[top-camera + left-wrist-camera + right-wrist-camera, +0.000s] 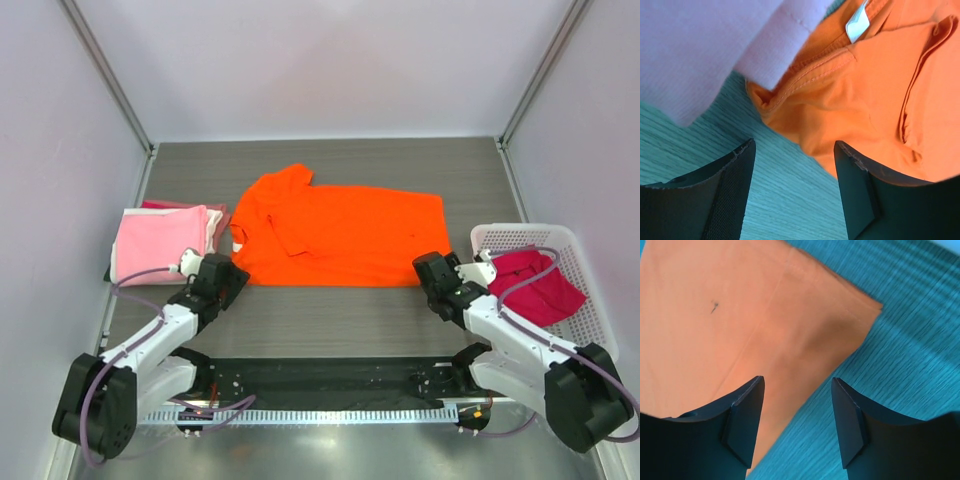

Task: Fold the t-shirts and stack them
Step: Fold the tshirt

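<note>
I count: 1 orange tee [340, 235], flat; 1 magenta tee [535, 285] in basket [520, 232], 3 o'clock; 1 pink stack [160, 245], 9 o'clock. left claw [792, 150], right claw [797, 382] agape, empty.

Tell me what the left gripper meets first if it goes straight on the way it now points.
Most likely the orange t-shirt, near its collar: that cloth lies just ahead of the left gripper, whose jaws stand open. Bare table shows between them, so a steep tilt could touch wood first.

Left gripper [794, 145], right gripper [797, 380]: jaws apart.
</note>
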Robot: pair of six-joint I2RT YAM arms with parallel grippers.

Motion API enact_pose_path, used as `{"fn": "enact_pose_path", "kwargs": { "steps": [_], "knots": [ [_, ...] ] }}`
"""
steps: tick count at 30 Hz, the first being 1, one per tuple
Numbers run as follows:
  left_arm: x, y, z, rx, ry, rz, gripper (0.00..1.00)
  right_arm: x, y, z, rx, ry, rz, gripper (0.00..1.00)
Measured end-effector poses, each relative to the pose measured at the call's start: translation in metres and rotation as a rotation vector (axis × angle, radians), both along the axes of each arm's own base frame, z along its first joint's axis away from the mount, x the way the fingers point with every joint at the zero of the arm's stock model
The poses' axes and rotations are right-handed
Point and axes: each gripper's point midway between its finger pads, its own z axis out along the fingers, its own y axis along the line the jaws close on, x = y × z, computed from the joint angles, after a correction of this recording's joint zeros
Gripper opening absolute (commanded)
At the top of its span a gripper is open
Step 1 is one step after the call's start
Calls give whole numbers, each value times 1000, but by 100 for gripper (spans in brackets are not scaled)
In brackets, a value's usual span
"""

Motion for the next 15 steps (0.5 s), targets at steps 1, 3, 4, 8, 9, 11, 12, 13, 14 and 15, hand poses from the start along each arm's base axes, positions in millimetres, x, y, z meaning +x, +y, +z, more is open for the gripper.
{"fn": "enact_pose_path", "kwargs": {
  "steps": [1, 3, 4, 8, 9, 11, 12, 13, 14, 15],
  "knots": [
    [1, 0, 0, -2, -2, 8, 65, 1, -2, -3, 5, 3, -16, 61],
    [3, 1, 0, -8, -7, 23, 65, 1, -7, -10, 12, 14, -46, 60],
    [3, 1, 0, -10, -8, 30, 64, 1, -8, -13, 16, 17, -57, 60],
    [6, 2, 0, -22, -13, 55, 64, -3, -12, -23, 28, 28, -86, 55],
    [6, 2, 0, -28, -15, 63, 64, -4, -13, -25, 30, 31, -92, 54],
    [7, 2, 0, -33, -15, 73, 63, -4, -14, -28, 34, 35, -106, 51],
    [7, 2, 0, -34, -17, 77, 63, -2, -14, -28, 39, 29, -111, 49],
    [8, 2, 0, -37, -18, 83, 63, -1, -14, -28, 41, 26, -118, 46],
    [8, 2, 0, -40, -18, 88, 62, 0, -14, -28, 43, 23, -123, 41],
    [9, 3, 0, -42, -20, 93, 62, 1, -15, -29, 42, 20, -130, 32]
  ]
}}
